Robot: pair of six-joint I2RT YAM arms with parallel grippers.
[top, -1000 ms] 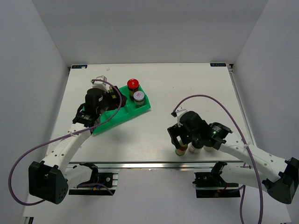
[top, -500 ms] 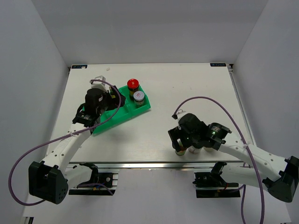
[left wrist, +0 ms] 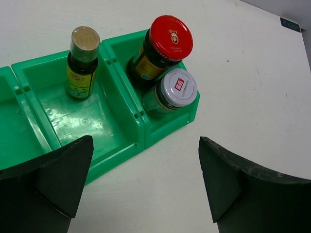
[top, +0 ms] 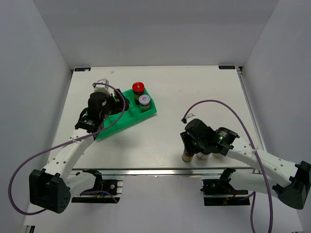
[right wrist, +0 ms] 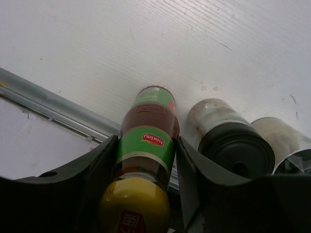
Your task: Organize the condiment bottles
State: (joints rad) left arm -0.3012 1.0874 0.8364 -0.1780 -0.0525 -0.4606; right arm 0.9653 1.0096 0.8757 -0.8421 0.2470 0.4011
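Three bottles (left wrist: 167,36) are sitting in the green bin (left wrist: 104,141) at 9 o'clock under the left pincer (left wrist: 144,145) gaping empty — the right pincer (right wrist: 146,143) is gripping the yellow-capped bottle (right wrist: 154,104) at the desk's (top: 160,141) 5 o'clock, two black-lidded jars (right wrist: 233,141) waiting.

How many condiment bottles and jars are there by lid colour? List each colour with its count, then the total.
Red-capped dark glass jar: 1
Silver-lidded glass jar: 1
Slim tan-capped bottle and slim yellow-capped bottle: 2
Short black-lidded jars: 2
Total: 6
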